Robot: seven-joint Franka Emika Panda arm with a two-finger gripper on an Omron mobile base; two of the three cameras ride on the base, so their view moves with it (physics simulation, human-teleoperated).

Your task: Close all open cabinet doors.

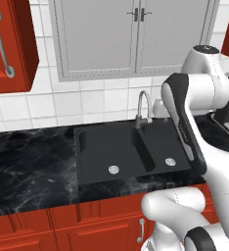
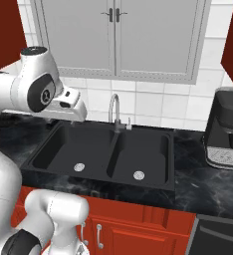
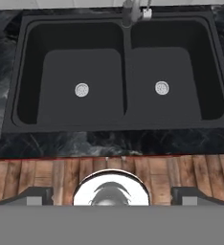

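Fingertips [image 3: 35, 196] of mine sit far apart at the bottom corners of the hand view, spread wide with nothing between them, so my gripper [image 3: 111, 197] holds nothing. Below it lies the black double sink [image 3: 118, 72] set in the dark marble counter [image 1: 28, 171], with the faucet [image 1: 143, 108] at its back edge. One red cabinet door [image 1: 9, 46] hangs high at the upper left of the left base view, well apart from my hand; its long axis runs vertically, and its curved silver handle [image 1: 1, 44] stands upright along it. Pale grey double doors [image 2: 113, 37] sit shut above the sink, and a coffee machine [image 2: 228, 129] stands on the counter to the right.
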